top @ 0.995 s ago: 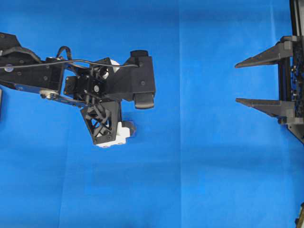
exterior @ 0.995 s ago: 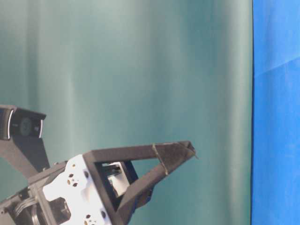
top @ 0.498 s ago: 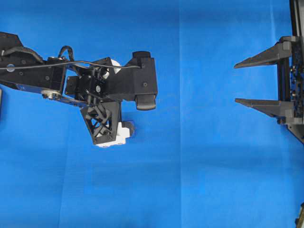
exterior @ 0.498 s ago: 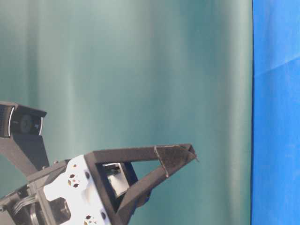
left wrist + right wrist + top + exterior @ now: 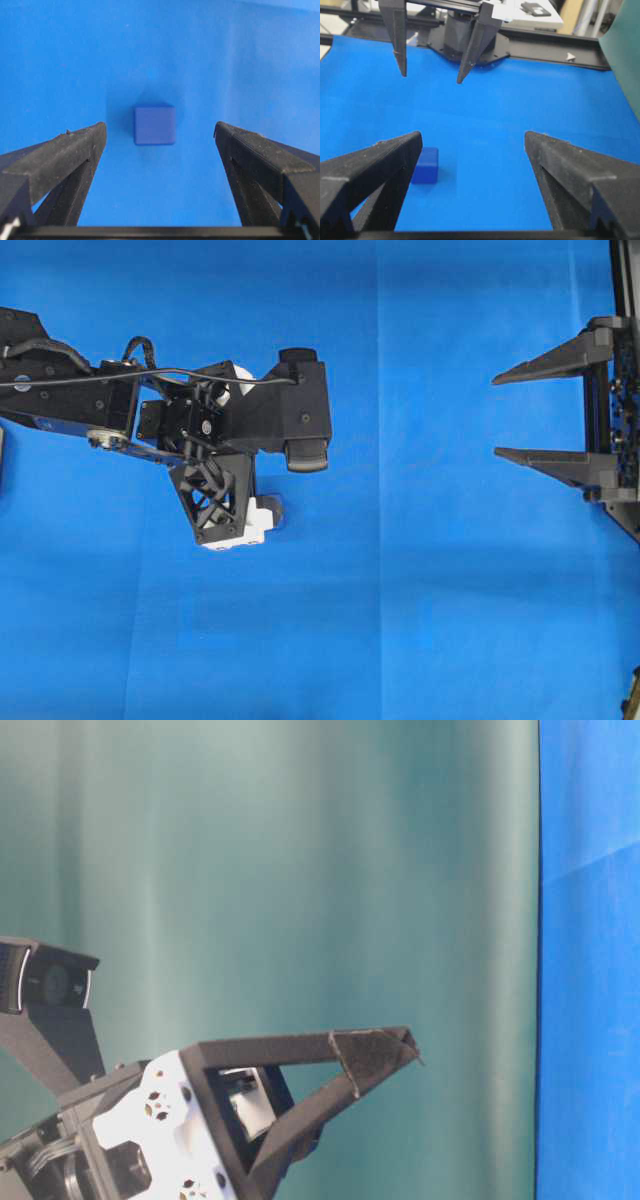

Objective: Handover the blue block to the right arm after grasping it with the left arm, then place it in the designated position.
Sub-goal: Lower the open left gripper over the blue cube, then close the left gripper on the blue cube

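Note:
The blue block [image 5: 154, 125] lies on the blue cloth, straight below my left gripper [image 5: 160, 127]. That gripper points down at it, open wide, with one finger on each side and well above it. In the right wrist view the blue block [image 5: 426, 165] sits beside the left fingertip, with the left gripper [image 5: 431, 78] hanging over the cloth beyond it. My right gripper [image 5: 498, 415] waits open at the right edge, fingers pointing left and empty. From overhead the left arm [image 5: 250, 410] hides the block. One left finger [image 5: 360, 1055] shows at table level.
Blue cloth [image 5: 420, 620] covers the whole table. A black frame rail [image 5: 545, 47] and the left arm's base run along the far edge. A teal curtain [image 5: 625, 55] hangs at the right of the right wrist view.
The left arm crept very slightly over the block, then held still. The right arm has not moved, and both grippers stay open.

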Robot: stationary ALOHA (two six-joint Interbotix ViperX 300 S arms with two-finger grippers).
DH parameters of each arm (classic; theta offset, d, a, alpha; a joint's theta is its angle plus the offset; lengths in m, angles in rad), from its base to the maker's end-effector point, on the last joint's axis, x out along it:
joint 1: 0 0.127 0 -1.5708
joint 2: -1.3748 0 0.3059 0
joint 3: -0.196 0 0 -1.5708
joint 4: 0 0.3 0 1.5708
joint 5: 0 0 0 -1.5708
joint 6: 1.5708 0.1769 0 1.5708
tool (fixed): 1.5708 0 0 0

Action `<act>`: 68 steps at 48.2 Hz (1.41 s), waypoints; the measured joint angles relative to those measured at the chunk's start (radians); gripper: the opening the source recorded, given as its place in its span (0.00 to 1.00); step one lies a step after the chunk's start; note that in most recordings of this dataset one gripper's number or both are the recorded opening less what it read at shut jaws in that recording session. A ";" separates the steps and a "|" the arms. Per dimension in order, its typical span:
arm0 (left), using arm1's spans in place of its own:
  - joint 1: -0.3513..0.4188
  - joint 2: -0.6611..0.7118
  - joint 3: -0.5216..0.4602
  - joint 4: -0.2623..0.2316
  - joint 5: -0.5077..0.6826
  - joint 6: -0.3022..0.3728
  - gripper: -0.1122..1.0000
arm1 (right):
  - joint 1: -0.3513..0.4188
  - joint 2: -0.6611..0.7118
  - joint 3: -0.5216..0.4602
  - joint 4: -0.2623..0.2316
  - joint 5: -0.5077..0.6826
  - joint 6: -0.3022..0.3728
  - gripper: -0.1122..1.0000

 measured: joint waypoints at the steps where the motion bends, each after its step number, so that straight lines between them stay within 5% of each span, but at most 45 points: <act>1: 0.002 -0.002 0.000 -0.002 0.000 0.000 0.93 | 0.000 0.000 0.000 0.000 0.000 0.000 0.97; 39: 0.000 0.000 0.015 0.000 -0.011 -0.003 0.93 | 0.000 0.011 -0.002 0.000 0.000 0.000 0.97; 68: 0.000 0.094 0.278 0.000 -0.414 -0.014 0.93 | -0.002 0.044 0.000 0.000 -0.002 0.000 0.97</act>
